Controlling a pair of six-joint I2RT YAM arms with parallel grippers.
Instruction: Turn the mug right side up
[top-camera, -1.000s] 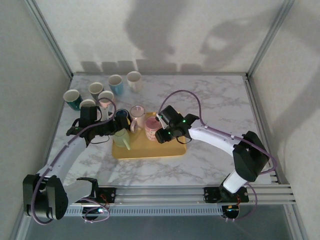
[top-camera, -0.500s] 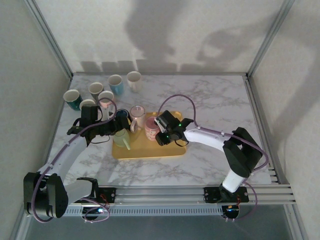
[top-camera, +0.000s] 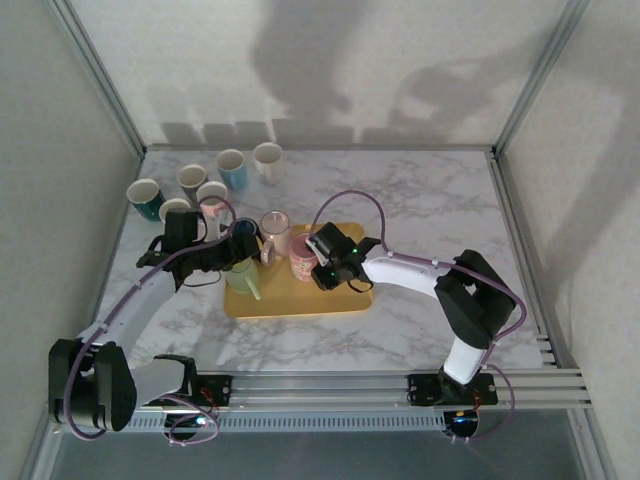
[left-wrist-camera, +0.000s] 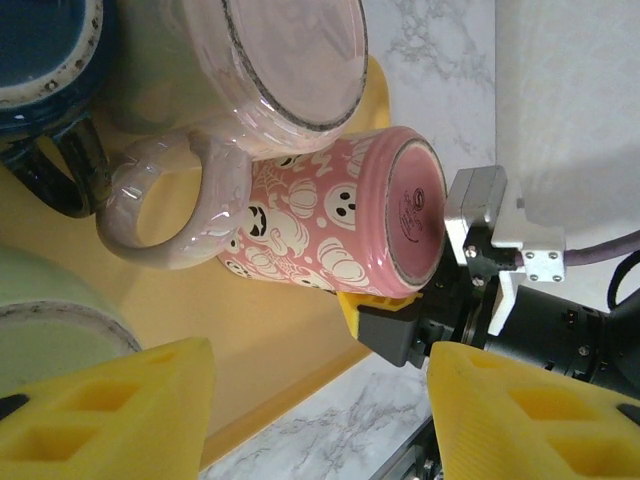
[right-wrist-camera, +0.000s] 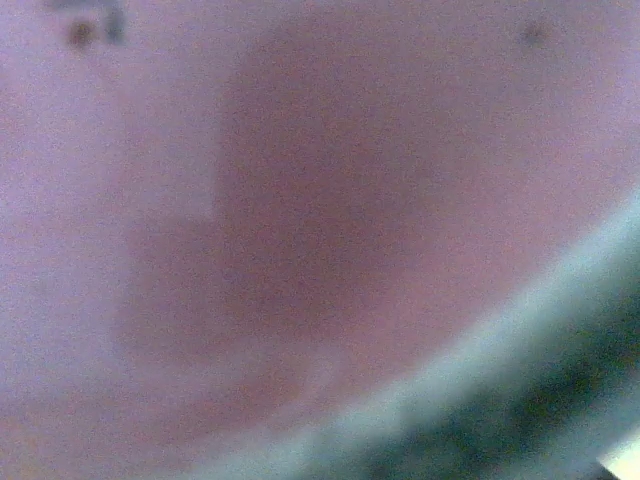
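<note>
Pink patterned mug (left-wrist-camera: 320, 230) is on the yellow tray (top-camera: 300, 303), mouth down and base to the ceiling, so its long axis runs straight up from the tray. From the top camera it sits toward the tray's right half. I can't make out its handle from here.

The right claw (top-camera: 322, 262) is right at it, coming in from the mug's right side at about the height of the upturned base. Through the left wrist camera I see one yellow pad (left-wrist-camera: 372, 303) against the mug's wall near that base. The other finger is hidden behind the mug, so I cannot tell whether the grip has actually clamped.

The right arm is clearly the nearer one. The grip line crosses the mug's axis, so I judge pitching the wrist over would bring the mouth up, once the mug is lifted off the tray.

A pale mug (left-wrist-camera: 250, 90) stands just beside it; watch that on the swing.

The left claw (left-wrist-camera: 320, 415) hangs back, fingers wide apart, nothing between them.
</note>
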